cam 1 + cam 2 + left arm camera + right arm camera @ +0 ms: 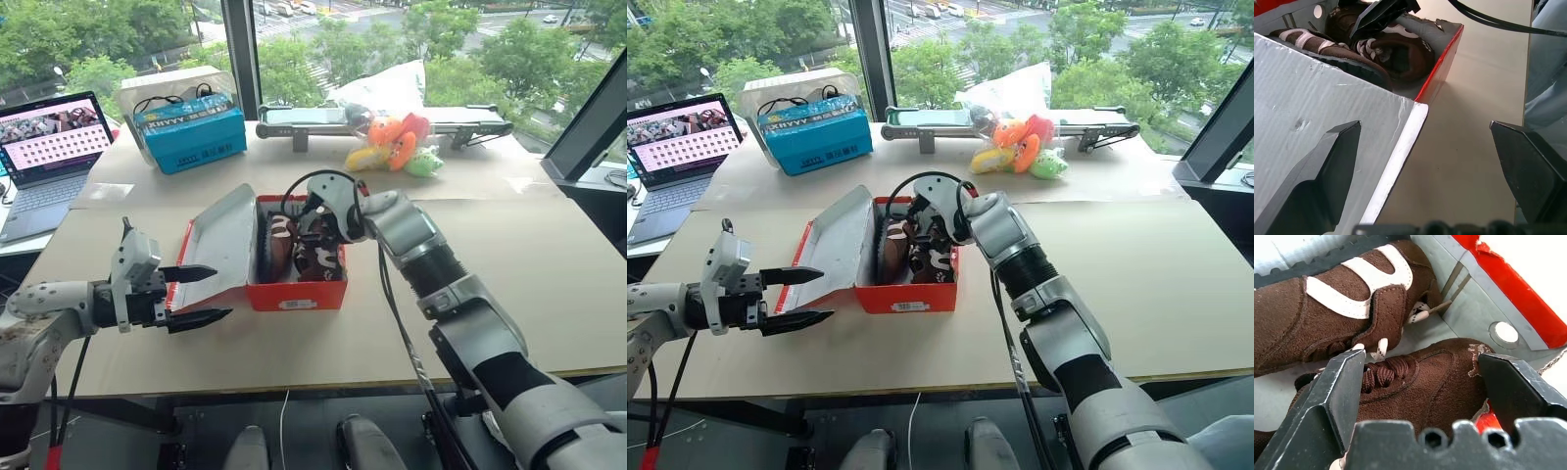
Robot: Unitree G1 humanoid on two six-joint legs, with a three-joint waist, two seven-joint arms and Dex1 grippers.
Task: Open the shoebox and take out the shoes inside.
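The shoebox [294, 290] lies open, long axis running away; right fingers [1508, 387] spread astride one shoe [1425, 382], left fingers [196, 318] open, empty.

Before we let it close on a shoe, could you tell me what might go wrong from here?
The open right gripper straddles one shoe close against the other shoe, so closing may snag laces or pinch both. The shoebox is not held; the open left gripper only sits by the lid, so lifting might drag it.

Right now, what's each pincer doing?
Left pincer: open, holding nothing, beside the shoebox lid.
Right pincer: open, straddling a shoe in the box, not closed on it.
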